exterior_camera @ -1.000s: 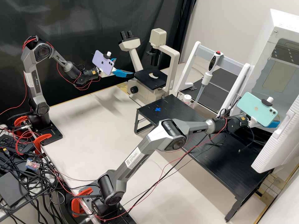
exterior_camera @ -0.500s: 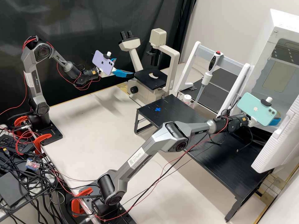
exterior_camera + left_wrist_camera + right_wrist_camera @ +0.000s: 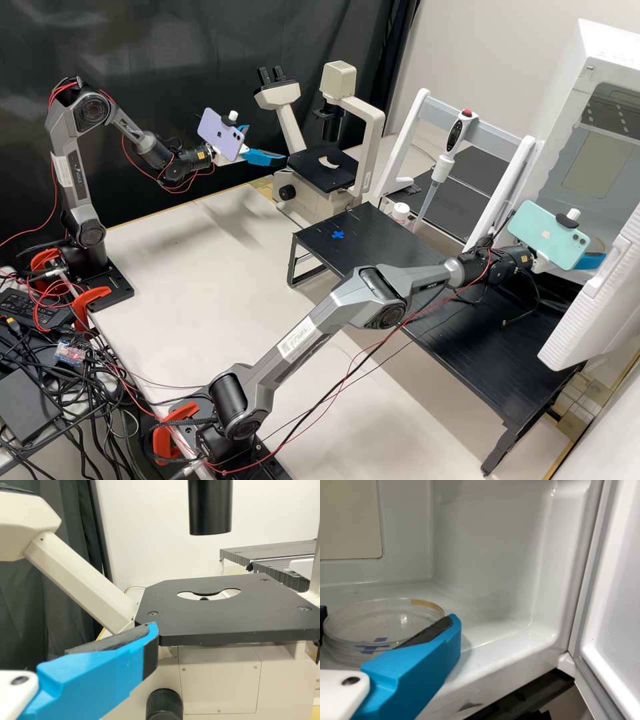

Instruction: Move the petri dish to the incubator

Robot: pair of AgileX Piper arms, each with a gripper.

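As I look through the right wrist camera, the petri dish sits just inside the mouth of the incubator, over its pale floor and near its front lip. My right gripper reaches into that same chamber. The fingers of the right gripper stand wide apart, one on each side of the dish, so I don't have it clasped between them. Whether its base touches the incubator's floor, I can't tell.

The dish is round, shallow and clear, with stacked rims, blue marks on its near side and a tan strip along its far rim. I can't make out whether it holds anything.

The incubator's white door stands open. Left of the incubator in the high view are a white-capped pot and an upright pipette; well apart from it, beside the microscope, my left gripper hangs wide apart with nothing in its grasp.
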